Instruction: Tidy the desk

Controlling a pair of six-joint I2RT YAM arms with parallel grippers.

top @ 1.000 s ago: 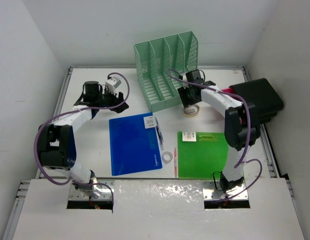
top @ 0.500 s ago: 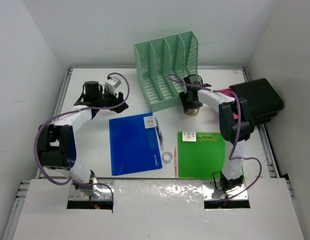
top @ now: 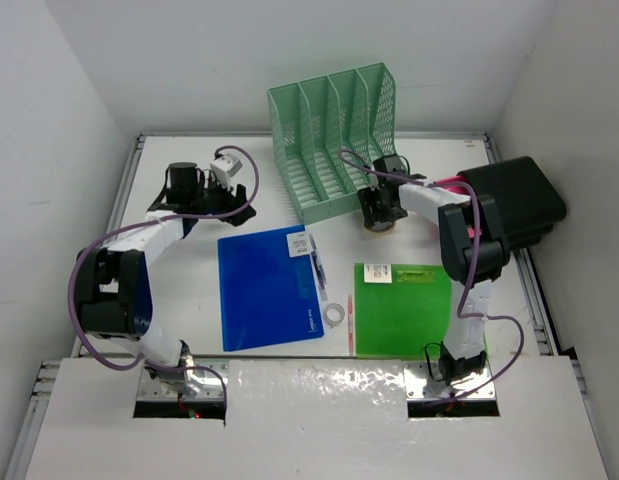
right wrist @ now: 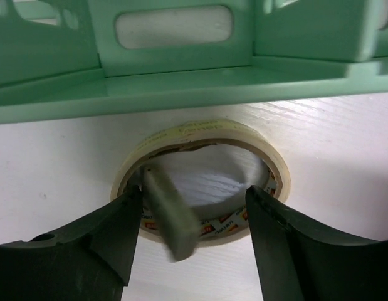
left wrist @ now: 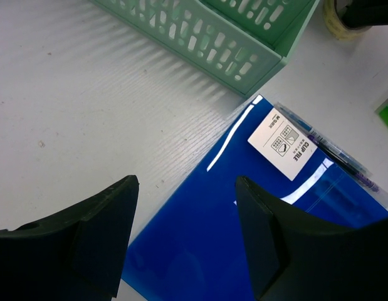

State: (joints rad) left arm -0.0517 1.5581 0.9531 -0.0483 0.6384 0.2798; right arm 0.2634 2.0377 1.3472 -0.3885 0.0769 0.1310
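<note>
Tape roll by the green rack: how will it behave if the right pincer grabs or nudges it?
The tape roll lies flat on the desk, so it should slide rather than roll when nudged. It's a thin hollow ring, probably light and fairly stiff. Tipped onto its edge, it would likely roll; the rack close behind could stop it.

Bright, even light on the flat white desk (top: 194, 290); glare streak on glossy blue plastic folder (left wrist: 194, 241) (left wrist); right-wrist foreground blurred.

Was robot lab test cell: white desk (top: 194, 300) boxed by plain walls (top: 289, 50); left arm (top: 114, 285), right arm (top: 469, 245) bolted at near edge.
</note>
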